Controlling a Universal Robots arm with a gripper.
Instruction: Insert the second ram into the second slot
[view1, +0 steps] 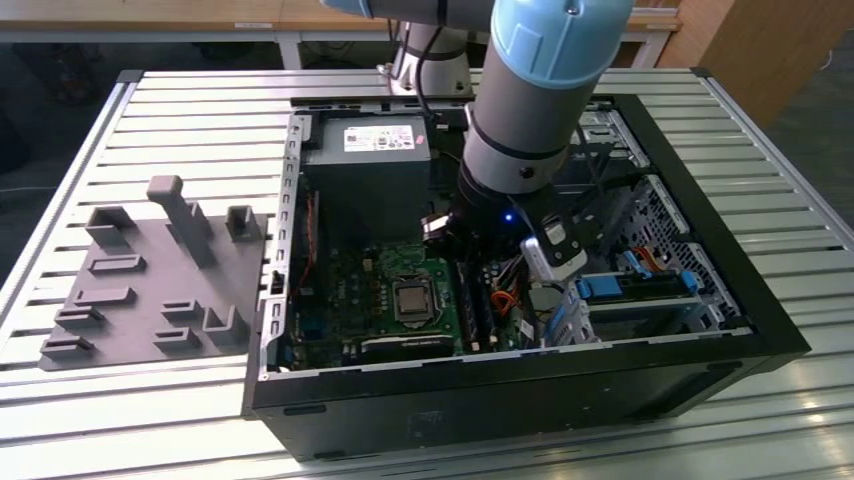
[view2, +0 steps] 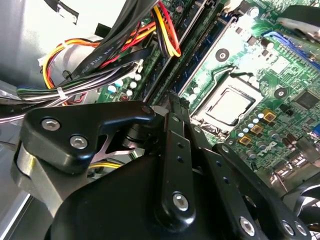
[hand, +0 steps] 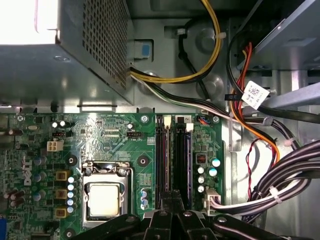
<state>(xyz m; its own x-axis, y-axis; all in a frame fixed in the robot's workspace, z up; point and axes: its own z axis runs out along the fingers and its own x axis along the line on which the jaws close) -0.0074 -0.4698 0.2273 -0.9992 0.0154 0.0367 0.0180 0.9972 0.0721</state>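
On the exterior view's left lies a grey tray (view1: 147, 290). Right of it, the gripper (view1: 470, 262) reaches down into the open computer case (view1: 694, 345), its fingers closed together just above the memory slots (hand: 174, 155); whether they pinch the second ram cannot be told.

An open black computer case (view1: 747, 330) sits on a slatted metal table (view1: 174, 100). Inside lie a green motherboard (hand: 110, 145), a grey power supply (view1: 367, 160) and bundled cables (hand: 285, 170). A grey fixture tray (view1: 147, 280) lies beside the case.
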